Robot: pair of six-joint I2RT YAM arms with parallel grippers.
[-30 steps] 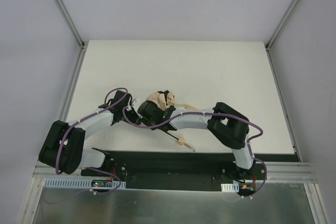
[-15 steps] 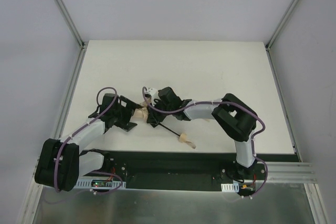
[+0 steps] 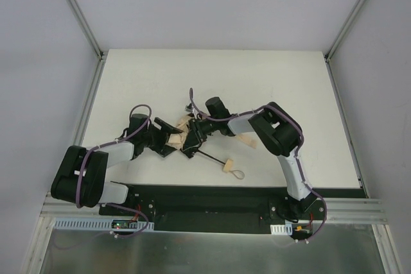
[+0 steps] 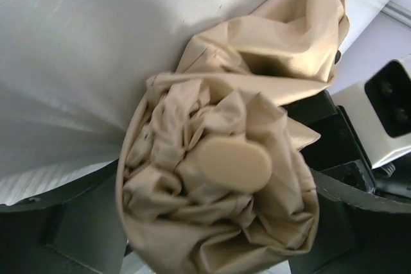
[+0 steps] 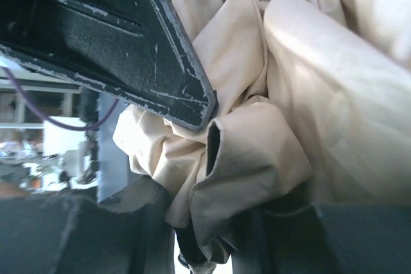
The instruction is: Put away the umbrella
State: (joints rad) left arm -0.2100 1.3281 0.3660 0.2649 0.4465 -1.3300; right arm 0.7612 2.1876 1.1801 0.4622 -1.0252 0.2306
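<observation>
Counter: the white counter (image 3: 257, 88) carries the umbrella in its near left part, not far from the black base plate (image 3: 212, 200).
Right arm: the right arm (image 3: 277, 134) rises from its base at the near right, bends, and reaches to the left, low over the counter, up to the umbrella.
Left arm: the left arm (image 3: 115, 151) lies low along the near left side and reaches to the right, so both arms meet at the same bundle.
Umbrella: the umbrella (image 3: 178, 138) lies folded on the counter between the two arm ends, canopy end to the far left, handle end to the near right.
Canopy: the beige canopy (image 4: 212, 178) is crumpled into a loose bundle. In the left wrist view a pale round cap (image 4: 229, 163) sits in the middle of the folds.
Left jaws: closing around the canopy bundle. The fabric fills the space between the two dark fingers (image 4: 70, 229) and touches both.
Right jaws: clenched on a fold of the canopy, which in the right wrist view goes down between its dark fingers (image 5: 83, 235). A dark bar (image 5: 128, 49) crosses the top left just beside the fabric, and it is a finger of the left jaws.
Shaft: the thin dark shaft (image 3: 209, 157) comes out of the bundle toward the near right, outside both jaws.
Strip: a small beige strip (image 3: 246, 142) lies just beside the right forearm. I cannot tell if it belongs to the umbrella.
Handle: the small pale handle (image 3: 227, 166) ends the shaft and rests on the counter, apart from the jaws.
Loop: a thin loop (image 3: 239, 174) lies on the counter, touching the handle.
</observation>
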